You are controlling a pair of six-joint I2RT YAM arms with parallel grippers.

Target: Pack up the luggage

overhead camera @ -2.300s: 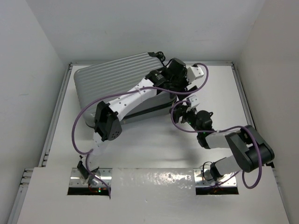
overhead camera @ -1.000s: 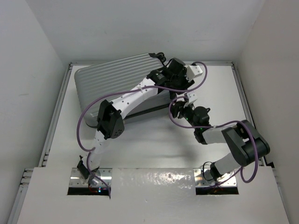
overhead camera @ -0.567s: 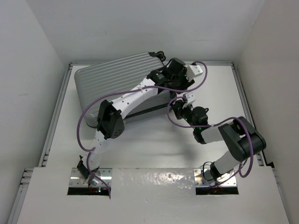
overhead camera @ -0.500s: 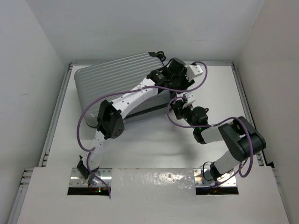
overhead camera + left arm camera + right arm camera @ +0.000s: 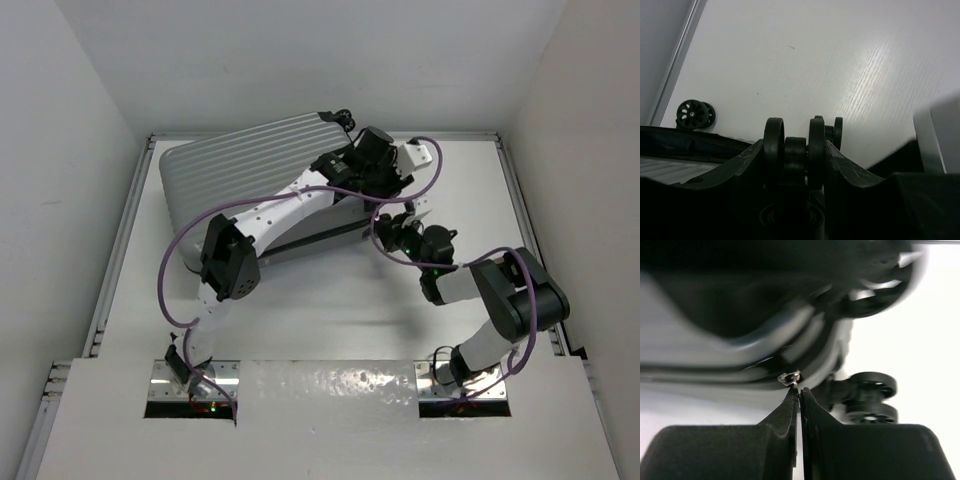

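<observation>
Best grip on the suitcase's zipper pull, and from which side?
Pinch the zipper pull by its free end, coming from outside the luggage shell, beside the corner wheel. It juts out from the seam. The right gripper, shut on it, shows this.

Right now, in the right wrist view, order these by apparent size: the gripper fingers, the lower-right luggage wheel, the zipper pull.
1. Fingers of the right gripper: largest, but nearest the camera.
2. Lower-right luggage wheel.
3. Zipper pull: smallest.
</observation>
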